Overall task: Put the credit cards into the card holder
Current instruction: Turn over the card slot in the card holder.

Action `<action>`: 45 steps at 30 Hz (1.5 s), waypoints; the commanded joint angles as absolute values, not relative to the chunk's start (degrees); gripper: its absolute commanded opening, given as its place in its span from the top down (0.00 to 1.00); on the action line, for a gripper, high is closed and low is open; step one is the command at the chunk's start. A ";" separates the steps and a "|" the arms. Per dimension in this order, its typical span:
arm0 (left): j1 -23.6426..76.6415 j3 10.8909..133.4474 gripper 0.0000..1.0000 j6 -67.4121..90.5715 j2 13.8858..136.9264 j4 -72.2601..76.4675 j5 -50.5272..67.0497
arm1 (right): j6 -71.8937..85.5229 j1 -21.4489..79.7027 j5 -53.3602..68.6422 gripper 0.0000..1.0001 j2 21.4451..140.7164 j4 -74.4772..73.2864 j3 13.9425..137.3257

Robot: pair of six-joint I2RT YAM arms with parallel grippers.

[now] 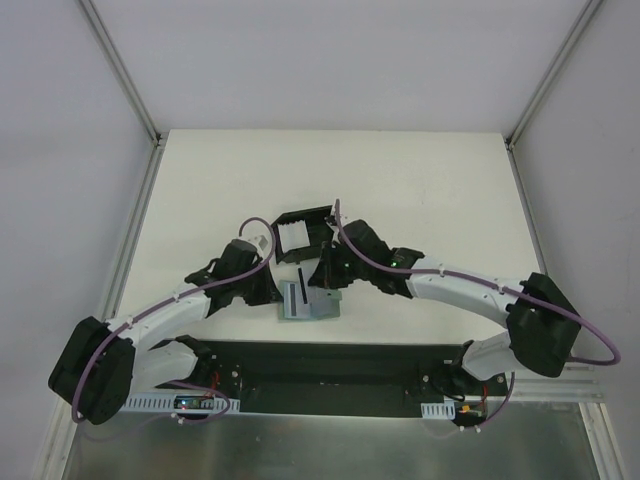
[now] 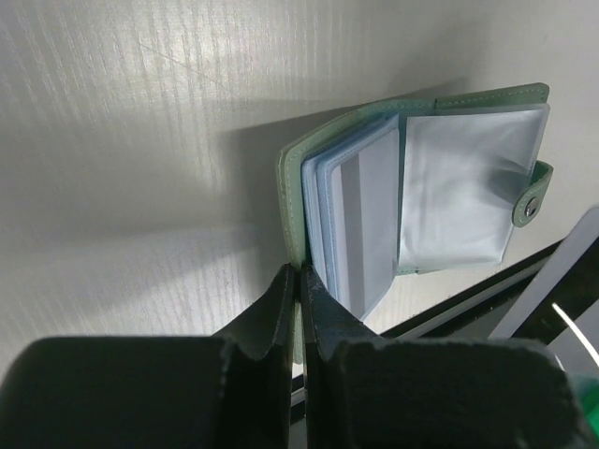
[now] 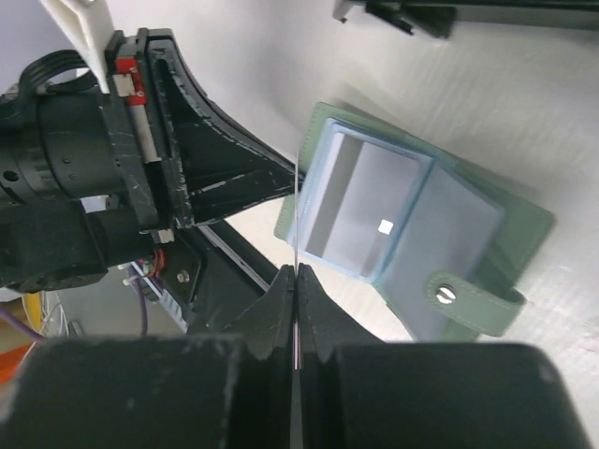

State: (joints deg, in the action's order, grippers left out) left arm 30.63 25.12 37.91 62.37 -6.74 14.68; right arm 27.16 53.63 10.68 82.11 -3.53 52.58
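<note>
Plain white table (image 1: 420,180) stretches out beyond both arms, which meet low near its front edge. The right gripper (image 3: 296,271) is closed tight on a credit card (image 3: 299,201), seen edge-on as a thin line rising straight out of its fingertips; from above it looks like a thin dark line. Just ahead of and below that gripper lies the open grey-green case (image 3: 505,234), its plastic sleeves (image 3: 360,201) fanned up. The left gripper (image 2: 300,273) is closed too, pinching the case's cover edge midway along its left side. The black card holder (image 1: 312,215) sits just beyond the two wrists, on the side away from the bases. I cannot pick out a second card. The risks, as I judge them: the pinch takes only a narrow strip of the card, so it may pivot or slip when swung. Its free corner may catch a sleeve. The two sets of fingers are only several centimetres apart, so either arm's move could bump the other. A wrist passing so close could also nudge the holder.
</note>
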 commanded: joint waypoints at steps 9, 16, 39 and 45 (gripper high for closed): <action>30.41 23.64 1.00 38.23 59.77 -7.73 15.56 | 35.42 64.77 -13.25 1.00 84.11 3.96 51.94; 30.41 23.12 1.00 39.20 58.71 -7.73 16.26 | 34.98 67.76 -17.75 1.00 88.68 4.30 54.40; 30.41 23.03 1.00 39.20 58.36 -7.73 16.17 | 33.31 68.20 -17.22 1.00 92.81 2.03 58.53; 30.41 23.20 1.00 39.20 58.71 -7.73 16.08 | 33.05 68.20 -17.75 1.00 92.55 0.97 58.10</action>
